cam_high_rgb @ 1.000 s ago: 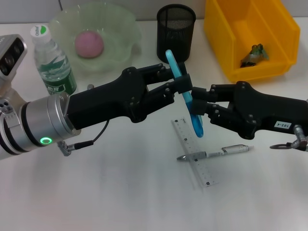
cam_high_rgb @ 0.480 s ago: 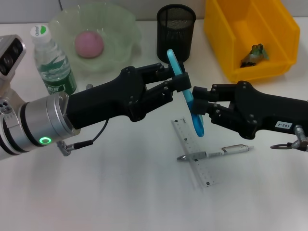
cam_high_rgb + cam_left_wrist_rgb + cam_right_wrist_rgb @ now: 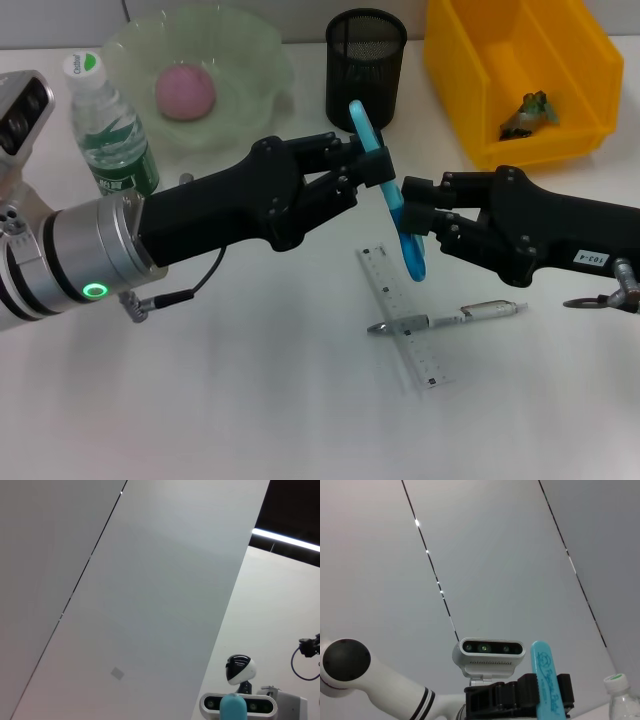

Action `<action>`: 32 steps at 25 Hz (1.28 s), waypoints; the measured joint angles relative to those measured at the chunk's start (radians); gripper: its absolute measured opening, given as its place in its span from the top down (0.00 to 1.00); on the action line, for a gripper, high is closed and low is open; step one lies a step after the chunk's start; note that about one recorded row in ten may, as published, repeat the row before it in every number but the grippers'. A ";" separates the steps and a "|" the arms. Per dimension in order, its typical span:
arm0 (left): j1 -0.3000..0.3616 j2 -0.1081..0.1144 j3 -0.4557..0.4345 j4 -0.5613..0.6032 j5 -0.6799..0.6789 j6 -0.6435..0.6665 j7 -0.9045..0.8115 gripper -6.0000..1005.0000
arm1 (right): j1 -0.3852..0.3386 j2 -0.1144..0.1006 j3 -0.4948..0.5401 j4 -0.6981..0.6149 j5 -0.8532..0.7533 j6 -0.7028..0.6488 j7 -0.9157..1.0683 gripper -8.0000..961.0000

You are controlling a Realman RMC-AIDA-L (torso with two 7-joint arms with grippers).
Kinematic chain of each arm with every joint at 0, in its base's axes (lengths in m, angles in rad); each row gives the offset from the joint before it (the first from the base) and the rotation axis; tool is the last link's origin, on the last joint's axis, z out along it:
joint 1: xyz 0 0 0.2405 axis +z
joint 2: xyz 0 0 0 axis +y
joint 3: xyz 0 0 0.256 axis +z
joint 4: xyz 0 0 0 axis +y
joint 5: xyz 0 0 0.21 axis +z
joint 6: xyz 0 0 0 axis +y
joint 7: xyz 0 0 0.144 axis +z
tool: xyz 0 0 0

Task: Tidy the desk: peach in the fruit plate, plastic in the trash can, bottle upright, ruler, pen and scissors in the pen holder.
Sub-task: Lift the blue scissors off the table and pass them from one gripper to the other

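The scissors hang in mid-air at the centre of the head view, a slim light-blue strip tilted with the upper end toward the black mesh pen holder (image 3: pixel 365 66) and the rounded lower end over the clear ruler (image 3: pixel 406 313). The left gripper (image 3: pixel 372 168) has its fingers closing around the upper part, and the right gripper (image 3: pixel 412 214) appears closed against the lower part, though whether it is truly clamping cannot be told for certain. The risk here is the handover: if one side lets go before the other has a firm pinch, the smooth plastic could slip and drop onto the ruler and the silver pen (image 3: pixel 448 318) lying across it at lower centre; if both pull at once, the thin piece could twist or bend. The pen holder's mouth is narrow, so a tilted approach could catch the rim and tip it. At upper left the peach (image 3: pixel 184 92) already lies in the green fruit plate (image 3: pixel 250 50), the bottle (image 3: pixel 108 130) stands upright beside it, and the yellow trash can (image 3: pixel 470 90) sits at upper right.
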 joint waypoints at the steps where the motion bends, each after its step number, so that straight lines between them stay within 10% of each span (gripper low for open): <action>1: -0.001 0.000 0.000 0.000 0.000 0.000 -0.001 0.71 | 0.000 0.000 0.000 0.000 0.000 0.000 0.000 0.75; 27: 0.000 0.003 -0.009 0.005 -0.002 0.000 -0.024 0.77 | -0.003 0.000 0.005 -0.002 0.002 -0.015 0.007 0.63; 32: 0.002 0.003 -0.015 0.003 -0.005 -0.001 -0.025 0.77 | -0.013 -0.001 0.007 -0.007 0.002 -0.036 0.003 0.39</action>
